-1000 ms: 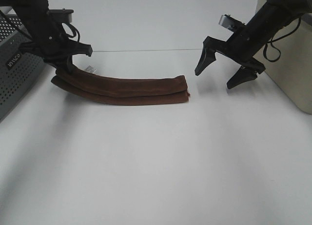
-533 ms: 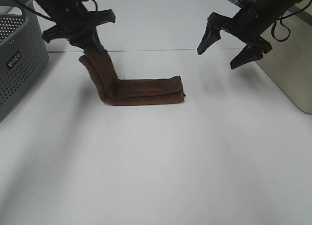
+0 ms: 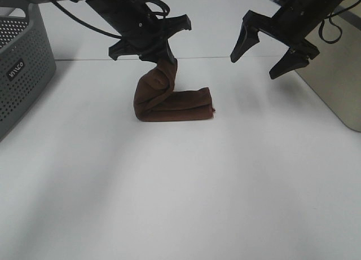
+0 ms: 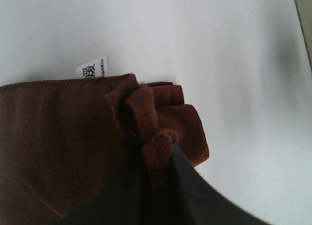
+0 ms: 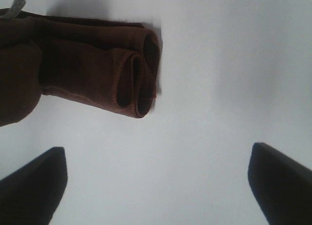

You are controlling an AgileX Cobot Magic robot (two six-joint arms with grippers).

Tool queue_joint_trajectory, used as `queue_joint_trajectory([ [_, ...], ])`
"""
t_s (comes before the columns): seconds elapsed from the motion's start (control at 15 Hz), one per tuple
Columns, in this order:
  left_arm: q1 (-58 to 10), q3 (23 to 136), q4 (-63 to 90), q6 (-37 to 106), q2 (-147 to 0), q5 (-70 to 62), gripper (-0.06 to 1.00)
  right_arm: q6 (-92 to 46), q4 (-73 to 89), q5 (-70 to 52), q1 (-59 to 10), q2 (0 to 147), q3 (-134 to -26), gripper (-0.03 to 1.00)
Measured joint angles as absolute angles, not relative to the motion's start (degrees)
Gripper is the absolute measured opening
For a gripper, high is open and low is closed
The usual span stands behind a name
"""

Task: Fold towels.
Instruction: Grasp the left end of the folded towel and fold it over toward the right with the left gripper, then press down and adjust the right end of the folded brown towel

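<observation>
Over the last second my left claw, clamped on the towel, has lifted its left end and swung it rightward. The strip now arches over its own resting half, so I judge the fold is nearly laid. My right claw hangs spread apart, holding nothing. The white table looks smooth. A grey basket stands at the left.
</observation>
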State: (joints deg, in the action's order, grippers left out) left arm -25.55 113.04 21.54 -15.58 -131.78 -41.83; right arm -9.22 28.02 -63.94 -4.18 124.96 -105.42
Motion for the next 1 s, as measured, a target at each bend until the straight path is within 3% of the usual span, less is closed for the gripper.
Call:
queue_joint_trajectory([
  [0.2,-27.0,113.0,23.0,-18.5,-133.2,-38.2,0.42,-9.2,28.0,-64.3,-4.2,124.8,-105.4,0.94],
  [0.33,-27.6,113.2,25.2,-18.5,-133.2,-36.4,0.56,-9.2,28.0,-64.3,-4.2,124.8,-105.4,0.94],
  [0.67,-26.5,113.2,23.1,-18.5,-131.1,-34.0,0.58,-11.7,34.9,-64.3,-4.9,124.8,-105.4,0.94],
  [1.0,-18.7,113.2,15.5,-18.5,-125.8,-35.2,0.58,-20.6,49.2,-59.0,-14.1,127.3,-105.5,0.94],
])
